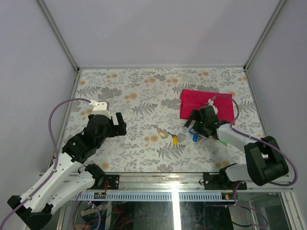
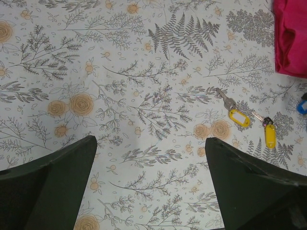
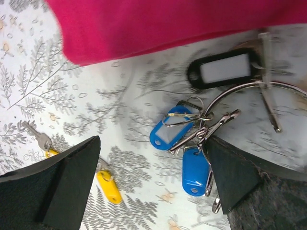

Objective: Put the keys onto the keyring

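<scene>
In the right wrist view, two blue-tagged keys [image 3: 170, 129] and a black-tagged key [image 3: 223, 69] lie bunched at the silver wire keyring [image 3: 230, 91], just below the red cloth [image 3: 168, 24]. My right gripper [image 3: 152, 143] is open and low over them, its right finger touching the bunch. Two yellow-tagged keys [image 1: 175, 140] lie loose at the table's middle; both also show in the right wrist view [image 3: 109, 186]. My left gripper [image 1: 121, 125] is open and empty, well left of the yellow keys [image 2: 238, 116]. A green tag [image 1: 223, 142] peeks from under the right arm.
The floral table cover [image 1: 144, 91] spans the table, walled by grey panels and metal posts. The red cloth [image 1: 206, 103] lies at the back right, just behind the right gripper. The arm bases and a cable rail run along the near edge.
</scene>
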